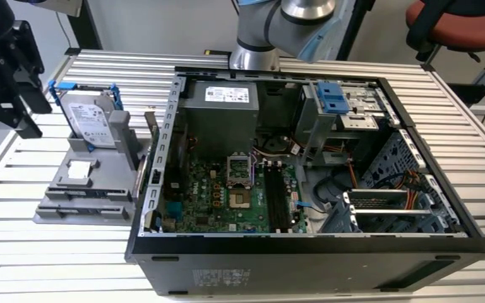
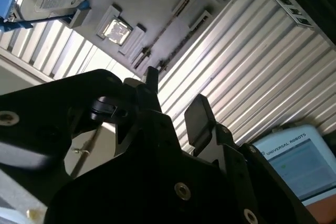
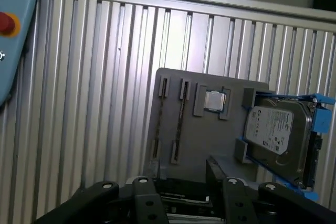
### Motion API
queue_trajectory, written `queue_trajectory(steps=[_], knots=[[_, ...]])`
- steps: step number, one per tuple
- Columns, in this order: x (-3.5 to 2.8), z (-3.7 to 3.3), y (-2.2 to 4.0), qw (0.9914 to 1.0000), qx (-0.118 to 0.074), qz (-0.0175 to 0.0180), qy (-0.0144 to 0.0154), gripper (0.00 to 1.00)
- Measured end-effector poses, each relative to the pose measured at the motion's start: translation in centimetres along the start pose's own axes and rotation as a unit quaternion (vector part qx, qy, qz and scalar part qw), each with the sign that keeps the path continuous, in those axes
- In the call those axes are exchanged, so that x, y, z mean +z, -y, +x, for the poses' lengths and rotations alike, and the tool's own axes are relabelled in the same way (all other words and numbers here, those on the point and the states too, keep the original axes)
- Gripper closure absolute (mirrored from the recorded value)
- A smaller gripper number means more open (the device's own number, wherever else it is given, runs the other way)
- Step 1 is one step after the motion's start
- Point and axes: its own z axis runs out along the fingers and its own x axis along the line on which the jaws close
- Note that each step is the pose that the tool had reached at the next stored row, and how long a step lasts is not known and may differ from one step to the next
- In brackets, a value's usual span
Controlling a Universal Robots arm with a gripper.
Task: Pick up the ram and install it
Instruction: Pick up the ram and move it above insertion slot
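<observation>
Gripper (image 2: 174, 92), jaws apart and empty, above grey holder (image 3: 210, 135).

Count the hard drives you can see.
1: the hard drive in a blue frame, standing on the grey holder to the exterior view's left of the case. Others may sit hidden in the case's bays.

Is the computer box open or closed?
Open: the computer case has no side cover, so its green board shows inside.

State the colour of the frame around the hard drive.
Blue; the frame shows best in the first wrist view.
</observation>
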Motion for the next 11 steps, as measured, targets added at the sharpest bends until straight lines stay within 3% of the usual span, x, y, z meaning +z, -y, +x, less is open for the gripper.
queue_trajectory(steps=[4, 11], knots=[[0.17, 0.01, 0.0, 0.99952, 0.031, 0.0019, 0.0002, 0.0], [0.4, -0.21, 0.02, 0.9995, 0.032, 0.0021, 0.0002, 0.0]])
